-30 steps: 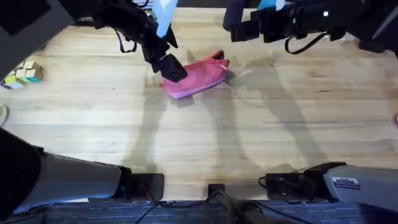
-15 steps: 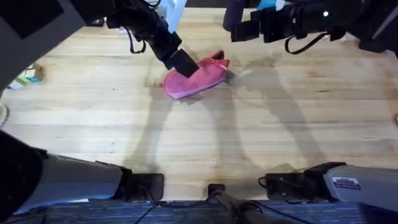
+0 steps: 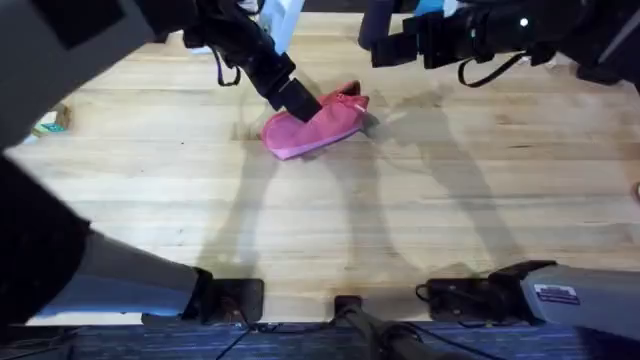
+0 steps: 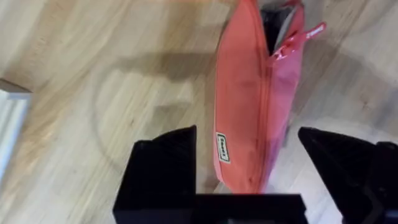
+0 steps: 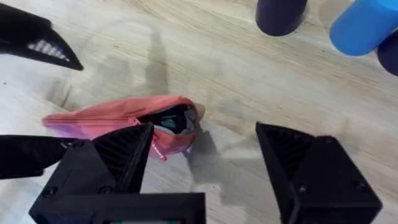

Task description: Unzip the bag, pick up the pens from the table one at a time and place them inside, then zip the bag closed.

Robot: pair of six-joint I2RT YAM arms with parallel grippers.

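The pink bag (image 3: 315, 124) is seen lying on the pale wooden surface (image 3: 400, 220), toward its far side and a little left of the middle, set at a slant. In the right wrist view the bag's zipper is shown partly undone at 1 end, and a dark lining with something teal inside can be made out through the gap (image 5: 171, 119). In the left wrist view a red zipper pull (image 4: 298, 41) is seen hanging loose at that same open end, and a small label (image 4: 222, 147) is sewn on the bag's side.

The left gripper (image 3: 298, 102) is placed over the bag's closed end. Its 2 black fingers (image 4: 163, 168) are spread wide, 1 on each side of the bag's end, and nothing is gripped; whether the bag is touched by them cannot be told.

The right gripper (image 5: 205, 155) is held above the surface near the bag's open end. Its 2 fingers are spread wide and nothing is held between them. A blue cylinder (image 5: 359, 26) and a dark cylinder (image 5: 281, 15) are seen beyond it.
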